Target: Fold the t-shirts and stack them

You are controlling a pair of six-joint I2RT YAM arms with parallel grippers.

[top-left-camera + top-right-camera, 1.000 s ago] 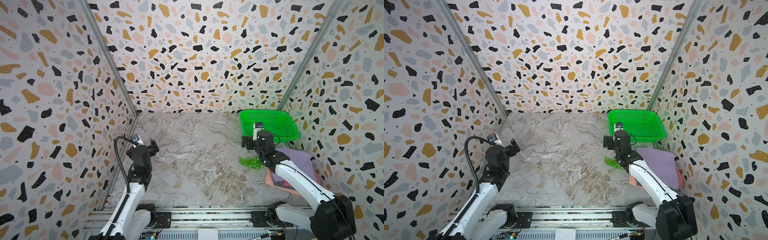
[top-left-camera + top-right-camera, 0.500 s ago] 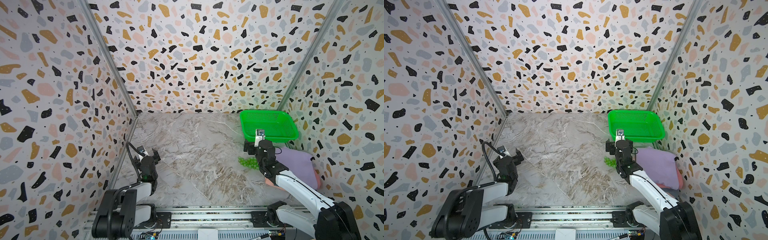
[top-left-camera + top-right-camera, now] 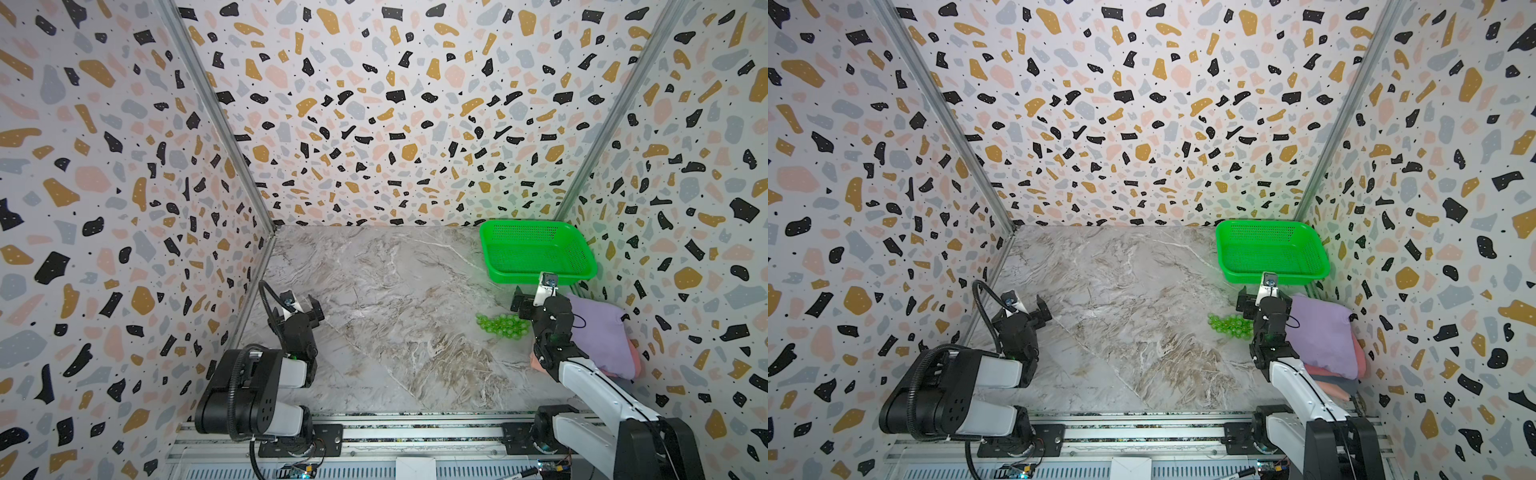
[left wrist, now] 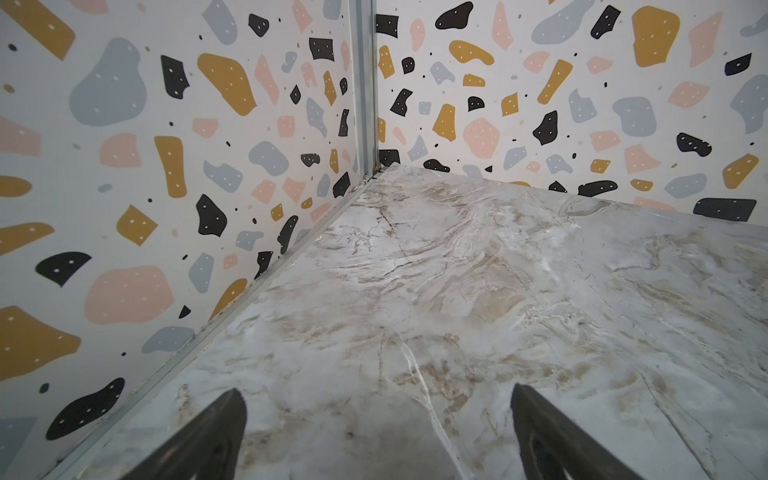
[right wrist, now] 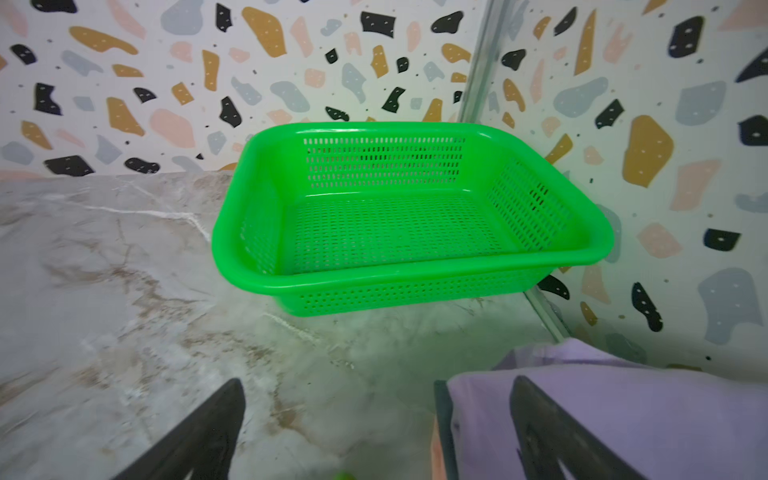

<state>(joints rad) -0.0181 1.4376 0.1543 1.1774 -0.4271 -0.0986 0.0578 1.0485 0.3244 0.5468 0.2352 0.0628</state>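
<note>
The left claw (image 4: 376,432) and right claw (image 5: 376,428) hang released, empty — seemingly because the lavender-over-pink folded cloth t-shirts (image 3: 598,332) lie stacked.

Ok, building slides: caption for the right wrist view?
Empty green mesh basket in the corner, folded lavender t-shirt nearer the camera.

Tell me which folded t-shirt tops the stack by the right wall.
The lavender-purple folded cloth t-shirt; it lies uppermost, while the pink shirts show only edges beneath it.

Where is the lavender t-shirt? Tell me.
In both top views the lavender t-shirt lies by the right wall, atop folded pink shirts, just in front of the green basket and right of the green balls.
</note>
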